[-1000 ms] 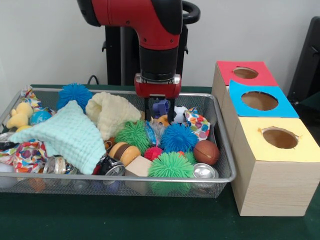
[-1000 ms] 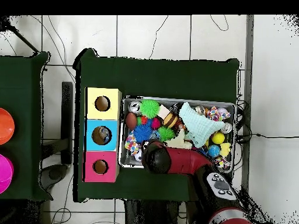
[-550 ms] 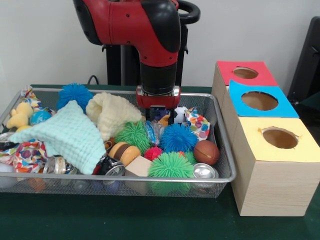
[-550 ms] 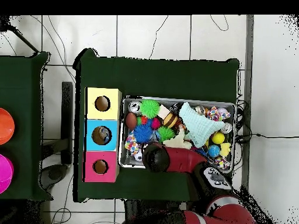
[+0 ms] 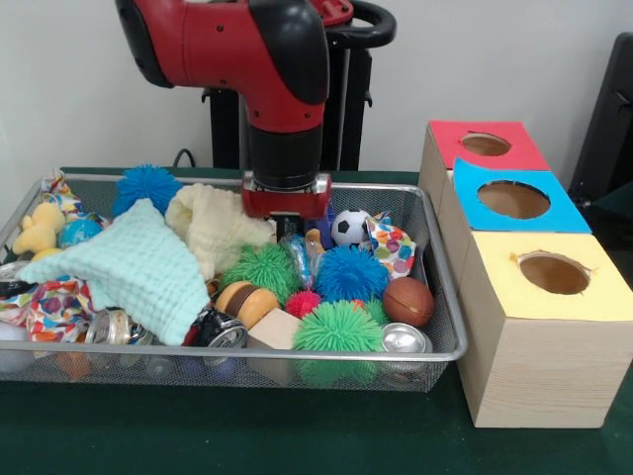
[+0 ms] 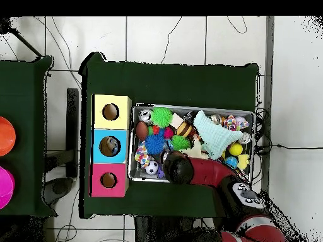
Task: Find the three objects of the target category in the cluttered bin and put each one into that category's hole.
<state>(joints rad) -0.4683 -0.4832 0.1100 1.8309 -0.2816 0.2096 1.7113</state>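
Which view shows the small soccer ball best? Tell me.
The front view: the soccer ball sits unobstructed near the bin's back wall, just right of the gripper, its black-and-white pattern clear. The overhead view shows it only as a small patterned dot beside the arm.

Red arm, black joints; red wrist collar

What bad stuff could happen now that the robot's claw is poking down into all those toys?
1. The claw is buried in tight clutter, pressed among the spiky green ball, a crinkly wrapper and the yellow cloth, so it might grab the wrong thing or two at once.
2. The cloth could snag and drag out.
3. The soccer ball sits loose beside it and may roll if bumped.
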